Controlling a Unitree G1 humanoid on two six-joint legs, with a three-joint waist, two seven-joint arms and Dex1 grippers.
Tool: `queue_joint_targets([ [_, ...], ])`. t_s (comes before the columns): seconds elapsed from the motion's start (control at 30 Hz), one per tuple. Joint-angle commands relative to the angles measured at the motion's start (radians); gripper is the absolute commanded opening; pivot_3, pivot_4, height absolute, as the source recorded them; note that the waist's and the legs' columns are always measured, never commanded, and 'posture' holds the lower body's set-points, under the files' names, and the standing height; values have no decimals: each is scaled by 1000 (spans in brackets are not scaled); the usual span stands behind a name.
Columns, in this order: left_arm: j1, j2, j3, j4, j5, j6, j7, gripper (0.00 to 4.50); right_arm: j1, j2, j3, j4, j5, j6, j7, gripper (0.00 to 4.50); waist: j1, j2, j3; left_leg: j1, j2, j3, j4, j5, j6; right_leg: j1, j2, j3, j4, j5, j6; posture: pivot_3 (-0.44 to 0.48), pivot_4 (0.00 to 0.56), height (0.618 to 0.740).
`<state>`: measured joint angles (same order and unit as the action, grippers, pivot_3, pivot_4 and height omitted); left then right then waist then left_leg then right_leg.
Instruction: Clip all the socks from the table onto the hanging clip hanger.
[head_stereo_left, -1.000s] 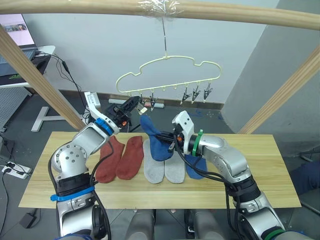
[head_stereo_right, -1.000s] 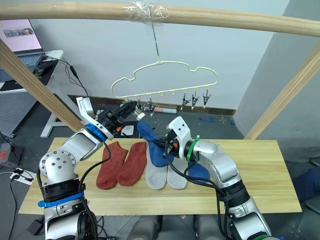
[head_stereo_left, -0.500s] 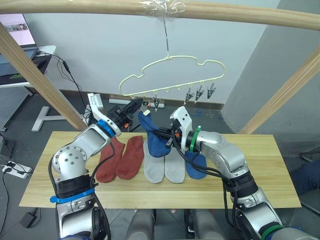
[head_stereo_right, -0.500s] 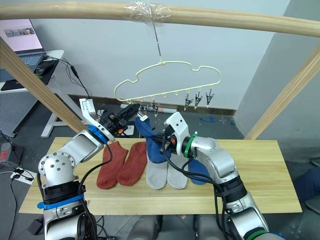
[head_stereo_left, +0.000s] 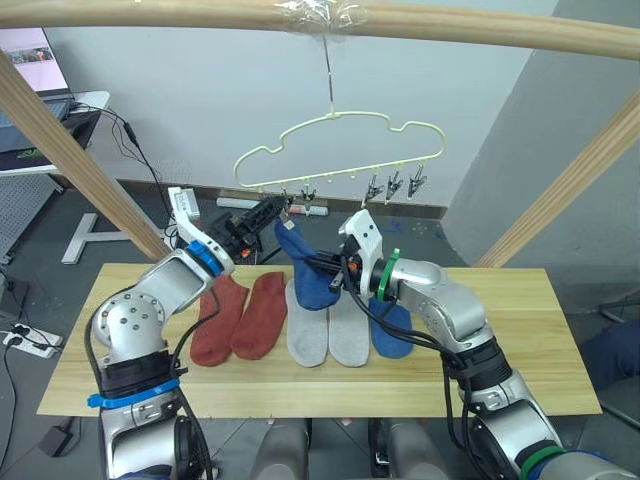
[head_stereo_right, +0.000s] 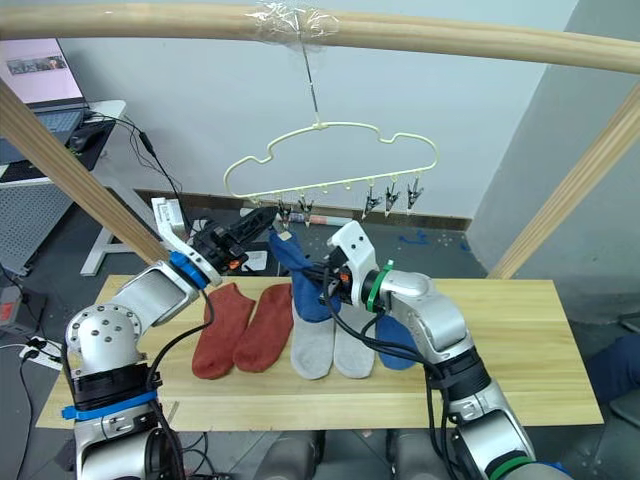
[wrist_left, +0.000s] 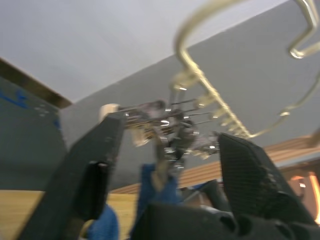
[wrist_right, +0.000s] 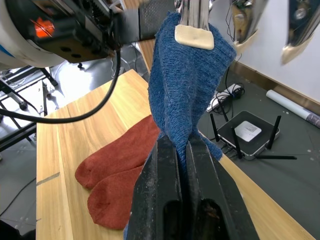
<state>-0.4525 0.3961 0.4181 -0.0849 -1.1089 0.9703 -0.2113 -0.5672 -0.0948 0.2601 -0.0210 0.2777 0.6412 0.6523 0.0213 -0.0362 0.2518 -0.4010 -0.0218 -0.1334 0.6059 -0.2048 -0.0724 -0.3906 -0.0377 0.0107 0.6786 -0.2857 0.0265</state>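
The right tool (wrist_right: 182, 165) was clamped on a blue sock (wrist_right: 187, 90), soft limp knit, best held mid-body. Its long axis ran 12 to 6, cuff up at a clip (wrist_right: 194, 22) of the clip hanger (head_stereo_left: 340, 150), apparently gripped. The left tool (wrist_left: 165, 165) stood apart around that clip.

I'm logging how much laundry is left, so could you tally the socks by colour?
Rust-red socks: 2, both on the table.
Light grey socks: 2, on the table.
Blue socks: 2, one on the table, one held up by the right pincer.
Total: 6.
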Motion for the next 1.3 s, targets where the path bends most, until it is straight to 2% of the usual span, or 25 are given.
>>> queue_joint_targets([
  [0.03,36,78,-16,-45,43,8,-47,3923,11,46,-10,-58,54,28,-13,0,0,0,0,0,0,0,0,0,0,0,0,0,0,0,0,165,219,740],
  [0.1,80,131,-42,-68,85,1,-91,3923,5,90,-41,-58,99,73,-35,0,-1,0,0,0,0,0,-2,0,0,-1,0,1,0,0,-1,170,215,740],
  [0.2,115,156,-34,-63,110,-22,-114,3946,-14,158,-99,-59,187,171,-67,755,3,0,0,0,1,0,-5,0,-1,-3,-1,1,0,0,-2,175,204,740],
  [0.33,111,141,-24,-74,121,-51,-117,3946,-26,160,-93,-50,225,239,-56,2186,8,0,0,-1,2,-1,-6,1,-1,-4,-2,0,0,-1,-2,188,193,740],
  [0.53,151,146,-91,-122,207,-107,-158,3946,-9,39,-32,-41,157,185,-22,4378,7,0,0,-1,0,0,-6,0,-1,-4,-2,0,-1,-1,-2,182,198,740],
  [0.7,195,149,-186,-167,355,-213,-190,3946,25,-15,-68,-70,141,107,-37,4444,4,0,0,-1,0,1,-9,3,-5,-6,-2,1,-1,-1,-2,170,201,740],
  [0.87,183,112,-308,-165,564,-425,-200,3946,53,-100,-96,-156,134,55,-25,4444,5,0,0,-2,0,2,-11,3,-6,-8,-1,2,0,-1,-2,152,202,740],
  [1.07,132,3,-391,-129,737,-631,-168,3946,65,-190,-141,-260,141,31,-31,4444,5,0,0,-13,0,1,-5,4,-6,-16,-1,0,0,0,-3,134,204,740],
  [1.17,126,-34,-395,-132,751,-656,-168,3946,69,-226,-165,-319,168,44,-26,4444,1,0,0,-14,0,2,-1,4,-6,-16,-1,0,1,0,-2,124,211,740],
  [1.2,127,-40,-393,-134,756,-662,-173,3564,69,-230,-169,-330,175,47,-27,4500,0,0,0,-14,0,2,-1,3,-6,-16,-1,0,1,0,-2,121,210,740],
  [1.27,125,-48,-391,-128,773,-667,-166,3179,68,-244,-184,-355,189,55,-28,4500,1,0,0,-14,0,2,0,3,-6,-16,-1,-1,2,0,-2,118,211,740],
  [1.3,120,-53,-388,-120,787,-673,-155,3179,65,-249,-190,-364,195,59,-31,4500,1,0,0,-14,0,1,0,3,-5,-16,-1,-1,2,0,-2,117,212,740],
])
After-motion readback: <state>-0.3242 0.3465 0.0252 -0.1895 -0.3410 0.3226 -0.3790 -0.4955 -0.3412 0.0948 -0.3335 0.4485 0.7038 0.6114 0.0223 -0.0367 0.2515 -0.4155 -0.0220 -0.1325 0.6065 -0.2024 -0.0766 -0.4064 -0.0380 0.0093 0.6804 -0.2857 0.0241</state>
